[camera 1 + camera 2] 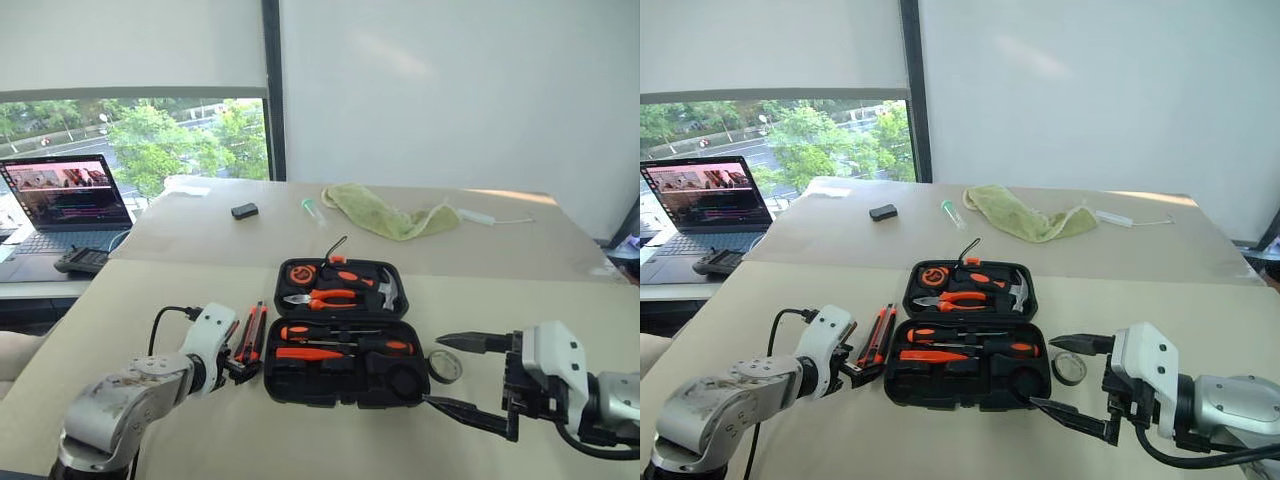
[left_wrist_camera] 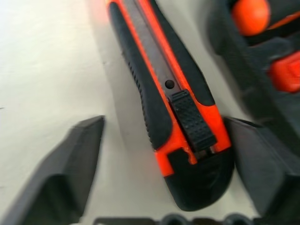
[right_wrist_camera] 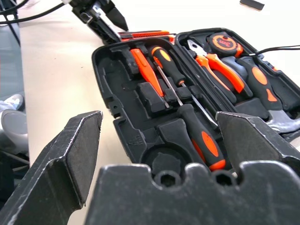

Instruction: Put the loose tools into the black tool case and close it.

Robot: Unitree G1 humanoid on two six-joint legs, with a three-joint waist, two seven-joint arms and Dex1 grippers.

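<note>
I see the table [image 1: 150, 420] carrying the black tool case [image 1: 346, 388], which lies open near the middle in front of me, its lid half holding the pliers [image 1: 322, 298], hammer [image 1: 388, 290] and tape measure [image 1: 302, 273]. In the nearer half sit two orange-and-black screwdrivers [image 1: 345, 341], one above the other. My right gripper [image 1: 455, 373] hovers just right of the case with its fingers spread wide and nothing between them. My left gripper [image 1: 240, 368] sits at the case's left edge, fingers spread to either side of the near end of the utility knife [image 2: 173, 103], which lies on the table just beside the case; I can't tell whether either finger touches it. The small tape roll [image 1: 445, 366] lies on the table just right of the case, between my right gripper's fingers and the case's corner.
</note>
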